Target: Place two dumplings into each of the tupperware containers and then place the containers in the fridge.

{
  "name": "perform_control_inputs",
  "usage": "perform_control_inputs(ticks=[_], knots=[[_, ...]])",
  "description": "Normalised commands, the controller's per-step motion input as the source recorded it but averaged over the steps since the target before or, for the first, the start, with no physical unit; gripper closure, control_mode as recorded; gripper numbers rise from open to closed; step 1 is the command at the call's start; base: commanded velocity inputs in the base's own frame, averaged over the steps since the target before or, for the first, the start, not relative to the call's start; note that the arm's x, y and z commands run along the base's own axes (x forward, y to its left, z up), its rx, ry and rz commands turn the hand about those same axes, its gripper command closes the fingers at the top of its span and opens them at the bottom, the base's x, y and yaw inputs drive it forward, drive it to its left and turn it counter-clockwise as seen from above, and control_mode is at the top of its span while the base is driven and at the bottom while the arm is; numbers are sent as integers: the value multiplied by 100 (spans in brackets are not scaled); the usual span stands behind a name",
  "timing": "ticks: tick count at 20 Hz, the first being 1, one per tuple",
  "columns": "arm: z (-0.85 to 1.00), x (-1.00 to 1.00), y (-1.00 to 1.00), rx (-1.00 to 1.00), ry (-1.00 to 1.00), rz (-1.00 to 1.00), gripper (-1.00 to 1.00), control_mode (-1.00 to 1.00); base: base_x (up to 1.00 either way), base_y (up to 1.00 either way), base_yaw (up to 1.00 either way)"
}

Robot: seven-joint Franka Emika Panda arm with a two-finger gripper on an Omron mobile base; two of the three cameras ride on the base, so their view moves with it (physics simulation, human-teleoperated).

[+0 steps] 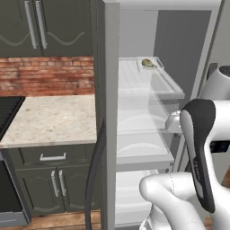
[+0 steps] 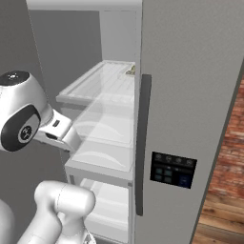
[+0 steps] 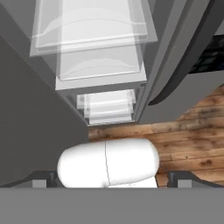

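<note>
- The claw stands wide and empty, looking down at the wooden floor.
- One shallow whitish tupperware container with tan dumplings sits on the top shelf of the tall silver-grey fridge.
- Risk: the arm's elbow could clip the fridge's open door or the glass shelves.
- The speckled stone countertop lies left.
</note>
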Motion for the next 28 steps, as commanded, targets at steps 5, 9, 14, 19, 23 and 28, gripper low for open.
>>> perform_control_inputs(ticks=[5,9,14,19,23,28], knots=[[0,-6,-1,0,0,2,-100,-100,0,0,0],[0,0,0,0,0,0,-100,100,-71,-21,-4],[0,0,0,0,0,0,-100,100,-96,-52,-30],[0,0,0,0,0,0,-100,100,-11,-8,-84],[0,0,0,0,0,0,-100,100,-4,-23,-88],[0,0,0,0,0,0,-100,100,-1,-23,-87]])
